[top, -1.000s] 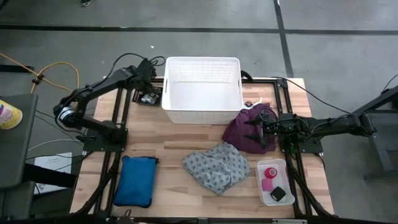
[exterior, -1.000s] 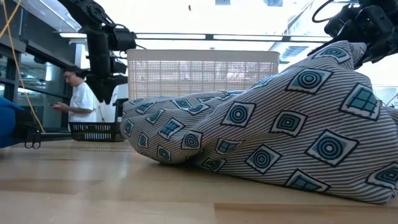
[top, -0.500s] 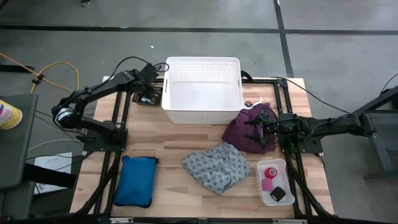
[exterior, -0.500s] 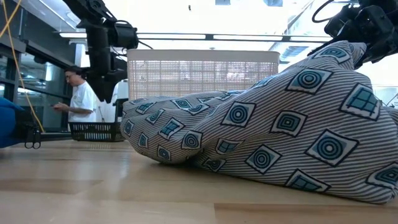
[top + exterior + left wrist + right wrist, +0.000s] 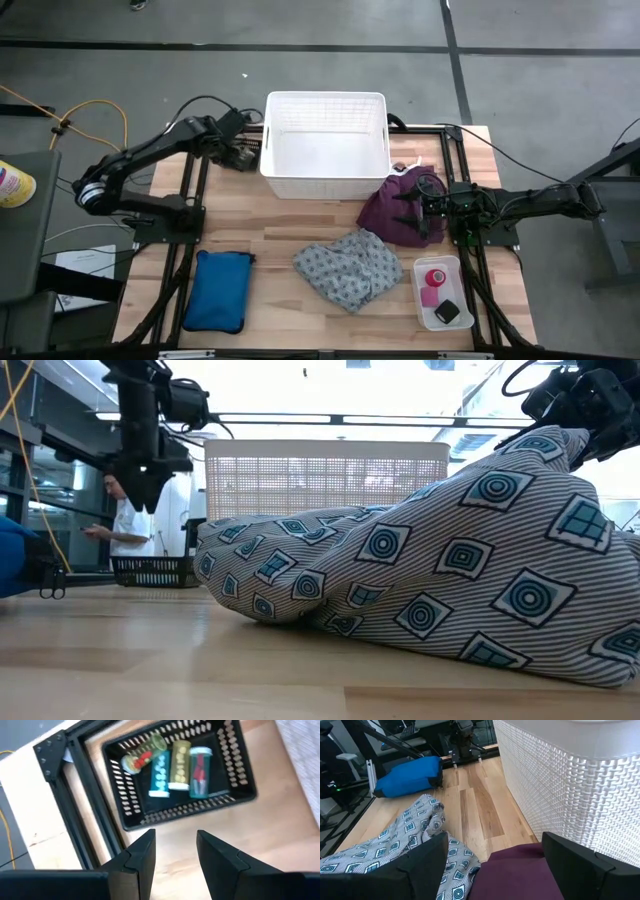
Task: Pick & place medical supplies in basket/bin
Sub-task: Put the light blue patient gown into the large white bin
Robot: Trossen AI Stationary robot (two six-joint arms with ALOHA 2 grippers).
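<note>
Several small clear bottles (image 5: pixel 172 762) lie in a little black tray (image 5: pixel 131 815) at the table's far left. My left gripper (image 5: pixel 175 837) hangs open over the table beside it, empty; the high view shows this left gripper (image 5: pixel 236 150) left of the white basket (image 5: pixel 327 170). A purple cloth (image 5: pixel 392 212) lies heaped by the basket's right near corner, with my right gripper (image 5: pixel 418 212) open over it. A grey patterned cloth (image 5: pixel 347 268) lies bunched on the table in front. The pink tape roll (image 5: pixel 433 279) and small black block (image 5: pixel 447 312) sit in a clear tub.
A blue pouch (image 5: pixel 220 290) lies at the near left. The clear tub (image 5: pixel 437 322) stands at the near right corner. The basket's lattice wall (image 5: pixel 570 785) stands close beside my right gripper (image 5: pixel 495 840). A person (image 5: pixel 125 525) stands in the room beyond the table.
My left gripper has swung toward the table's near edge and risen a little, turning as it went. It has stayed open. Nothing on the table has moved.
</note>
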